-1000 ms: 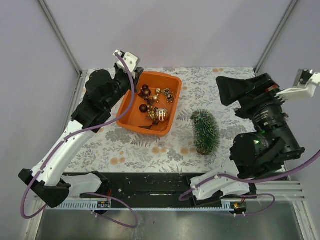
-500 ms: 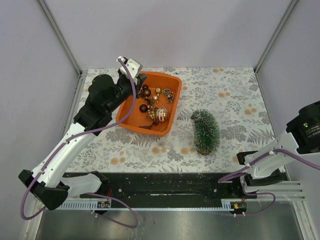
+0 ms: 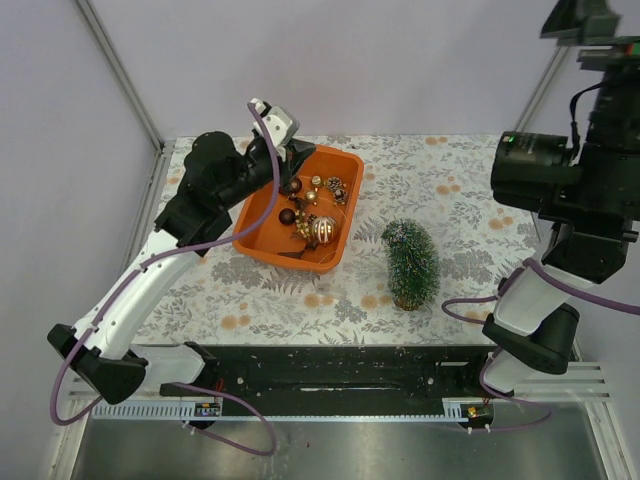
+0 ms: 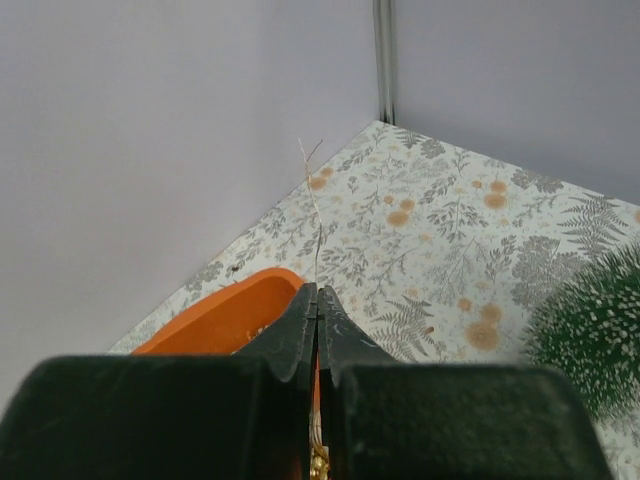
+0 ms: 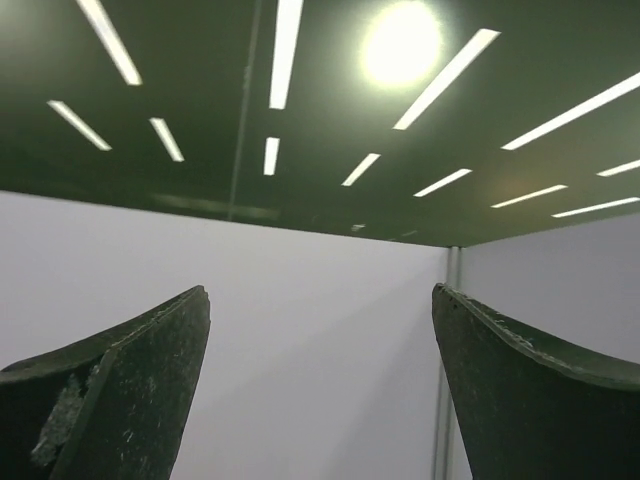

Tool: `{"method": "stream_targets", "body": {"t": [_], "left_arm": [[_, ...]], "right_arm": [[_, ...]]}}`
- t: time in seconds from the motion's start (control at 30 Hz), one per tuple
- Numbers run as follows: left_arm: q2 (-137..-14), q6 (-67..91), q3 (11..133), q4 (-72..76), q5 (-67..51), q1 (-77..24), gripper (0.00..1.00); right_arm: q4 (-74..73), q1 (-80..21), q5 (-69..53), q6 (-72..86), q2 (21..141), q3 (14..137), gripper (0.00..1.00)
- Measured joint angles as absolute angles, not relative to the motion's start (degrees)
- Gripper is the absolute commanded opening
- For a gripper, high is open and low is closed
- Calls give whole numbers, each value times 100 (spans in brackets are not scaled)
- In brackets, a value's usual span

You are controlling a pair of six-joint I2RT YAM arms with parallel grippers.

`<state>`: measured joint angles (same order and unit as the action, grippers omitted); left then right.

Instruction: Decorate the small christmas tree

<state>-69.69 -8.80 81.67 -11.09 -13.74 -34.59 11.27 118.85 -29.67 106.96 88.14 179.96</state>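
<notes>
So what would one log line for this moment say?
left pincer: shut on thin thread, over orange tub | right pincer: open, empty, pointing upward | small christmas tree: undecorated

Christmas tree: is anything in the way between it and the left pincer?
Nothing visible. The left pincer hangs shut above the orange tub; beyond its rim, only bare tablecloth lies before the small christmas tree.

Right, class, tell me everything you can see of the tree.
The tree is a small dark green bottle-brush cone, bristles frosted white, on a round brown base at its near end. It sits on the floral table, right of the orange tub and apart from it. Nothing else touches it; no ornaments hang on it. It is lying on its side.
</notes>
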Motion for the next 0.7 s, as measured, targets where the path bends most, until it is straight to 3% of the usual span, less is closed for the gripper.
{"method": "stream_targets", "body": {"t": [0.37, 0.7], "left_arm": [[-7922, -950, 9076, -1249, -1406, -3516, 0], [-8180, -1096, 9341, -1455, -1492, -3570, 0]], "right_arm": [[4132, 11937, -2842, 11303, 8005, 17926, 100], [3712, 11952, -4007, 11336, 6855, 18013, 99]]}}
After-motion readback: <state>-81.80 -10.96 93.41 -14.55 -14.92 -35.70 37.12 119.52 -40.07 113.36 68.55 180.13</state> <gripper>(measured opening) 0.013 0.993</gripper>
